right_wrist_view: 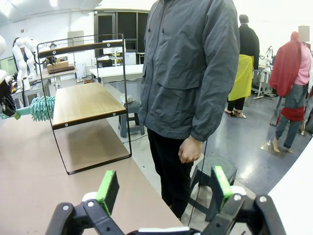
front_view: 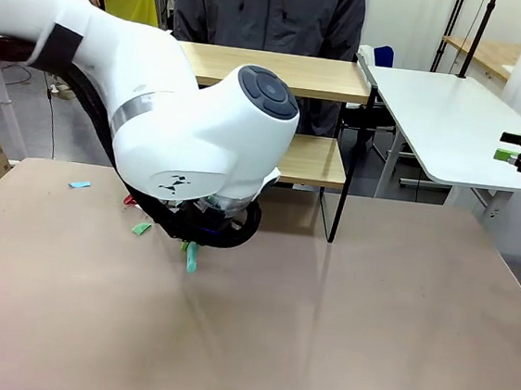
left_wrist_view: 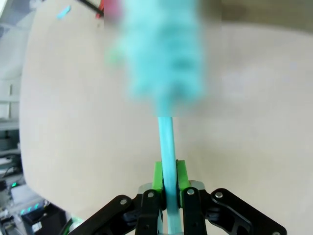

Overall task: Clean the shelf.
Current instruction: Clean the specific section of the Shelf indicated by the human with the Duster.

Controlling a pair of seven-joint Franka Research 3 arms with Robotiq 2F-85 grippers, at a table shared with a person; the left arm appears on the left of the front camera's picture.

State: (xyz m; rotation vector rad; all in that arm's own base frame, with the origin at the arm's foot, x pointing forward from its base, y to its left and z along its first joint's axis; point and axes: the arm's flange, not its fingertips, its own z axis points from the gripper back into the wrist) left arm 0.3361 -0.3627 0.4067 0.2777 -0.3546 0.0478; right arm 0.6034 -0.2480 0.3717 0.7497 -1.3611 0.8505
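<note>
At the far edge of the worktop (front_view: 367, 337), the shelf (front_view: 320, 75) stands before a person (right_wrist_view: 195, 73). Left tool (left_wrist_view: 169, 174) clamps the duster (left_wrist_view: 166, 142) handle above the worktop's left half. Right tool (right_wrist_view: 165, 187) jaws stand wide, holding nothing.

Likely a robotics lab: a white robot arm (front_view: 158, 110), white worktables (front_view: 455, 113) and benches (right_wrist_view: 115, 73) behind.

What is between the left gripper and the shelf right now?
The fluffy head of the teal duster that the left gripper holds. The right wrist view shows it just beside the edge of the shelf's lower board.
</note>
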